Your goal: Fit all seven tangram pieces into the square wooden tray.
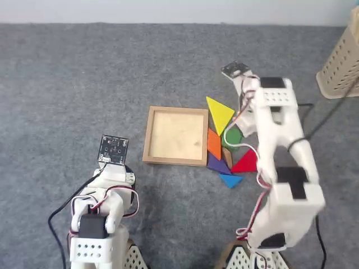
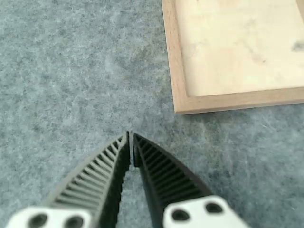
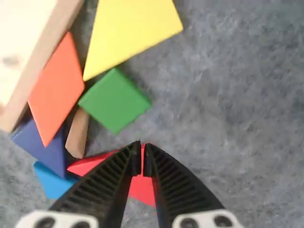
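Grey felt runs to a pale wall; left tool and right tool closed, empty.

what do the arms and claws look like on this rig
The left arm and right arm are white plastic shells with black motor blocks, looped with red, white and black cables. Each carries a small dark circuit board near the wrist. The left claw and right claw have black ribbed fingers tapering to points, on white mounts.
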Robot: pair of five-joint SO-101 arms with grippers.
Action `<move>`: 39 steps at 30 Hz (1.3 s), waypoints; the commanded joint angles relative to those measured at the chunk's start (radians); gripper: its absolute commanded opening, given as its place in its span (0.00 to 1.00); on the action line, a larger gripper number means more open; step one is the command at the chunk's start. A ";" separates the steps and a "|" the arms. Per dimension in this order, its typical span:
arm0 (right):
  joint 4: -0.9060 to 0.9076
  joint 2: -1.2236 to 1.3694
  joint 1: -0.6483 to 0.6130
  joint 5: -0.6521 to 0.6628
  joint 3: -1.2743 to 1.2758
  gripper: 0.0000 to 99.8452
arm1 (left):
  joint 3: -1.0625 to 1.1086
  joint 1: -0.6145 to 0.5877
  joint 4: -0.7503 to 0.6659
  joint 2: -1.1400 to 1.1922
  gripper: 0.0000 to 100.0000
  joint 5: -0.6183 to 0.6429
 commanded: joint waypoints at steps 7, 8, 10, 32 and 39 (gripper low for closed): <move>-0.188 -0.489 0.005 -0.069 0.551 0.02 | -0.005 -0.006 0.005 -0.003 0.01 0.009; -0.189 -0.509 0.016 -0.069 0.583 0.02 | -0.005 -0.006 0.005 -0.003 0.01 0.009; -0.191 -0.545 0.056 -0.064 0.629 0.02 | -0.005 -0.006 0.005 -0.003 0.01 0.009; -0.415 -0.305 0.160 -0.031 0.692 0.02 | -0.005 -0.006 0.005 -0.003 0.01 0.009; -0.401 -0.291 0.202 0.037 0.618 0.02 | -0.005 -0.006 0.005 -0.003 0.01 0.009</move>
